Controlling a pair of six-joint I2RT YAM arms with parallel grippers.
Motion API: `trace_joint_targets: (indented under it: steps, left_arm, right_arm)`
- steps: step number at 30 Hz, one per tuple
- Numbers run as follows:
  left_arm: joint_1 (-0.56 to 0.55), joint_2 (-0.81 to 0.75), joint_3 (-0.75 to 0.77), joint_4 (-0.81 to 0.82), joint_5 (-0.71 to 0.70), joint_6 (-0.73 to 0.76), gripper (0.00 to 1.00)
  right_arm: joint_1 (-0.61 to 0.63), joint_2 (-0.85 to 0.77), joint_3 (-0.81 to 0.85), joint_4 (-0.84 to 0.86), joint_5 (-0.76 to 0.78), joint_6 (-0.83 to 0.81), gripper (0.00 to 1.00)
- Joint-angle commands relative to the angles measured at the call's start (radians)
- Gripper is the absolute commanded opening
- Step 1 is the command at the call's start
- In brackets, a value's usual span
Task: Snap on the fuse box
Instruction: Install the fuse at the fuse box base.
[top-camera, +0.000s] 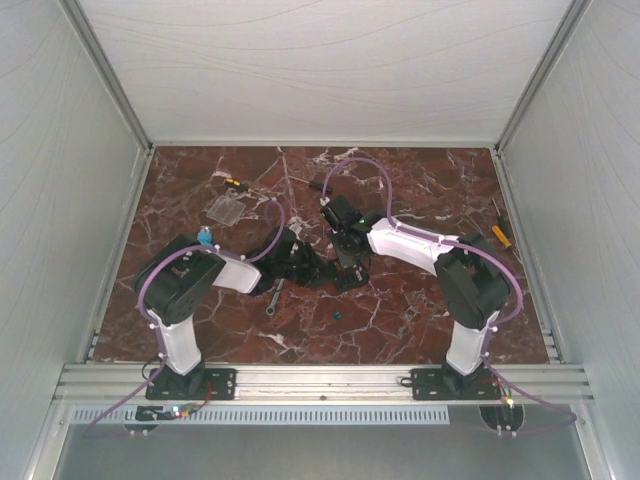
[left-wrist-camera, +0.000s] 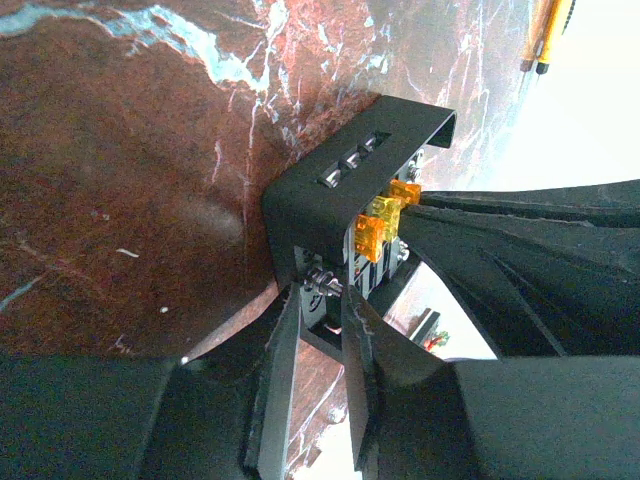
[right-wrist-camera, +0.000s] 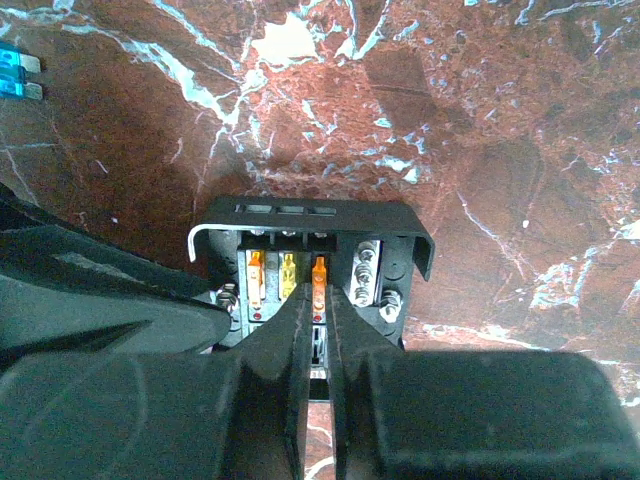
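The fuse box (top-camera: 336, 272) is a small black box on the marble between my two arms. In the left wrist view the fuse box (left-wrist-camera: 340, 170) is seen from the side with orange-yellow fuses (left-wrist-camera: 378, 222) showing under its bent black top. My left gripper (left-wrist-camera: 322, 292) is shut on its near wall beside a screw. The right wrist view looks down into the fuse box (right-wrist-camera: 310, 212), which holds three small fuses and a row of screws. My right gripper (right-wrist-camera: 318, 300) has its fingers close together around the lower end of an orange fuse (right-wrist-camera: 319, 272).
A flat clear plastic cover (top-camera: 228, 210) lies at the back left, with a yellow-black tool (top-camera: 233, 183) behind it. Another screwdriver (top-camera: 500, 236) is at the right edge. A metal wrench (top-camera: 273, 297) lies by the left arm. A blue fuse (right-wrist-camera: 18, 75) sits off to the side.
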Motion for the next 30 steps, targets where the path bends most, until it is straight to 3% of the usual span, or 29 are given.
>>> trace_joint_targets:
  steps: [1, 14, 30]
  left_arm:
    - [-0.006, 0.007, 0.004, -0.065, -0.023, 0.016, 0.22]
    - [-0.006, 0.013, 0.007, -0.071, -0.023, 0.018, 0.22]
    - [-0.007, 0.018, 0.006, -0.072, -0.023, 0.013, 0.22]
  right_arm:
    - [-0.007, 0.021, 0.038, -0.002, 0.006, 0.01, 0.01]
    - [-0.026, 0.037, -0.005, -0.042, 0.044, -0.05, 0.0]
    - [-0.016, 0.185, -0.029, -0.024, 0.022, -0.069, 0.0]
